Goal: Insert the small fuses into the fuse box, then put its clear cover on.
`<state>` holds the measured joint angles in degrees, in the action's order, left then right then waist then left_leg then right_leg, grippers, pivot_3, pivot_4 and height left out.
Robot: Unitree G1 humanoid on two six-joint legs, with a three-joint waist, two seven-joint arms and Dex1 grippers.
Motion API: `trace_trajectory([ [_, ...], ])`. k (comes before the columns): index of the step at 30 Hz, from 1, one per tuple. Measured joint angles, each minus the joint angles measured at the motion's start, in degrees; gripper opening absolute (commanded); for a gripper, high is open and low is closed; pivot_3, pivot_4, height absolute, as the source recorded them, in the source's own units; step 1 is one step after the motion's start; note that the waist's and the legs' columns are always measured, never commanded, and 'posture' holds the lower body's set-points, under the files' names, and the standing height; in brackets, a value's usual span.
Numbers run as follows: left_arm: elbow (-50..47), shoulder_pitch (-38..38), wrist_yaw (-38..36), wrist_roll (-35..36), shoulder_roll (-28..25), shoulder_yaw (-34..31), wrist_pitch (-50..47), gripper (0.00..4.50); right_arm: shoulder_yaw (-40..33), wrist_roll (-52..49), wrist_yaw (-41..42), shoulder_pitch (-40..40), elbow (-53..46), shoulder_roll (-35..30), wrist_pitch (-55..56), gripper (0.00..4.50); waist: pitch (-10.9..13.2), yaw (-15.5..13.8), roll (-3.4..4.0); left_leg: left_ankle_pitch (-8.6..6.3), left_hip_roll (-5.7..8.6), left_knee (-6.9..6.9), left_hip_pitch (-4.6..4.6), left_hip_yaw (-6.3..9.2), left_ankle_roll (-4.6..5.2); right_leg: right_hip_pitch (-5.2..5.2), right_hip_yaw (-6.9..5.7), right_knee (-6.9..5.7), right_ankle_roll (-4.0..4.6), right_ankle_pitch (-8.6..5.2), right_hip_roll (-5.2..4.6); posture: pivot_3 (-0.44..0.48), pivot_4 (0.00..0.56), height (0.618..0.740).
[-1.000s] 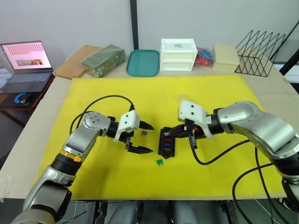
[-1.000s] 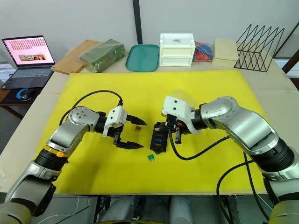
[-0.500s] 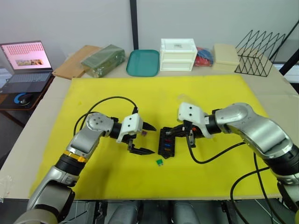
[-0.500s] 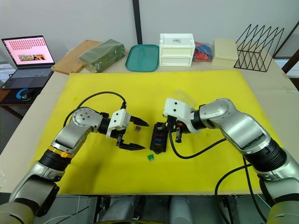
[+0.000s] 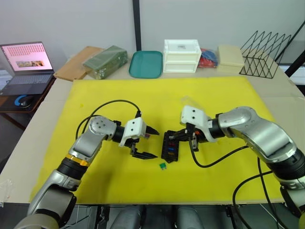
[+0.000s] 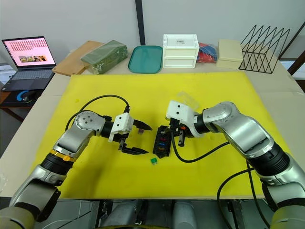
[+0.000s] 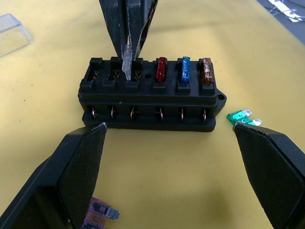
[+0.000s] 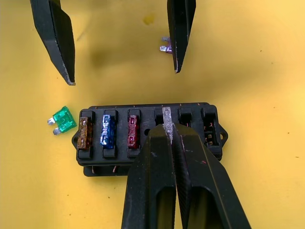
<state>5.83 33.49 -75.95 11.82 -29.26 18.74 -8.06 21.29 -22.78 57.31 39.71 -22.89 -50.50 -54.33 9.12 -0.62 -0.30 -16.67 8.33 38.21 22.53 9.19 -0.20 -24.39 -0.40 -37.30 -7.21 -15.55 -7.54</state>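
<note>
Grey fuse [image 8: 166,123] pinched in my right end effector [image 8: 167,136] over the fuse box [image 8: 148,138]. Left end effector [image 5: 148,141] spread. Head view shows the seated red, blue and amber fuses.

My two head eyes look forward and down from afar over the whole yellow mat [image 5: 95,95], side by side. Each wrist camera sits close, facing the other across the fuse box [image 7: 150,95], which all four views share.

I see bright, even light overhead, soft shadows on the yellow mat [image 5: 214,181]; wrist views blur close up.
</note>
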Motion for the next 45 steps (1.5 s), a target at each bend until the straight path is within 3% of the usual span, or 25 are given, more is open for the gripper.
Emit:
trace_trajectory([
  [25,0.3,-0.1,0.2,-0.1,0.1,0.2,0.8,4.47,-4.2,-4.9,-4.2,1.0,-4.9,2.3,-11.6,0.0,0.0,0.0,0.0,0.0,0.0,0.0,0.0,0.0,0.0,0.0,0.0,0.0,0.0,0.0,0.0,0.0,0.15,0.74],
  [45,0.3,-0.1,0.0,-0.6,0.1,0.6,1.4,4.47,-4.8,-5.6,-7.9,-1.9,-6.2,2.5,-11.4,0.0,0.0,0.0,0.0,0.0,0.0,0.0,0.0,0.0,0.0,0.0,0.0,-0.01,0.0,0.0,0.0,0.0,0.15,0.74],
])
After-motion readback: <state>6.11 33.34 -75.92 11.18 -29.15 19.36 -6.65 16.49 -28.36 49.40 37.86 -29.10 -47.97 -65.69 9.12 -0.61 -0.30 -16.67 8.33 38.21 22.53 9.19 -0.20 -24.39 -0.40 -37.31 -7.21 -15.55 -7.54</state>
